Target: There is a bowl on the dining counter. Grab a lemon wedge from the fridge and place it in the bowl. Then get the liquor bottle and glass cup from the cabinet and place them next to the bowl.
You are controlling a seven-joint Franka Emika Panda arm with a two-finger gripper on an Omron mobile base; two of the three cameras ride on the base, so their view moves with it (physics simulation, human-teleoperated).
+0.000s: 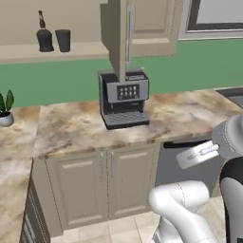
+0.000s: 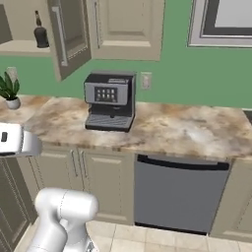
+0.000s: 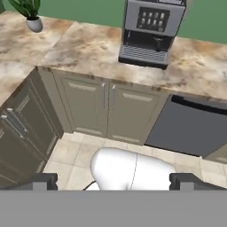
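gripper (image 3: 113, 179): nearest the hand camera, two dark fingertips at the bottom of the hand view, spread wide apart, nothing between them; it looks down at the tiled floor in front of the base cabinets.
plant (image 1: 5, 110): small potted plant in a pale pot, at the far left end of the wall counter, near the back edge.
liquor bottle (image 1: 44, 35): dark, slim neck, upright on the shelf of the open cabinet, left part of the shelf; also seen in the right base view (image 2: 40, 32).
glass cup (image 1: 62, 40): dark straight-sided tumbler, upright, just beside the bottle on its right, apart from it.
cabinet (image 1: 52, 51): beige upper wall cabinet, door (image 1: 118, 33) swung open and seen edge-on over the coffee machine.
coffee machine (image 1: 123, 98): black and silver, on the wall counter (image 1: 185, 114) toward its back edge, roughly mid-counter, below the open door.
base cabinets (image 1: 102, 182): two panelled doors under the counter's front edge.
dishwasher (image 2: 179, 194): grey front with a dark handle, right of the base cabinets, under the counter.
window (image 2: 221, 19): framed, on the green wall, top right.
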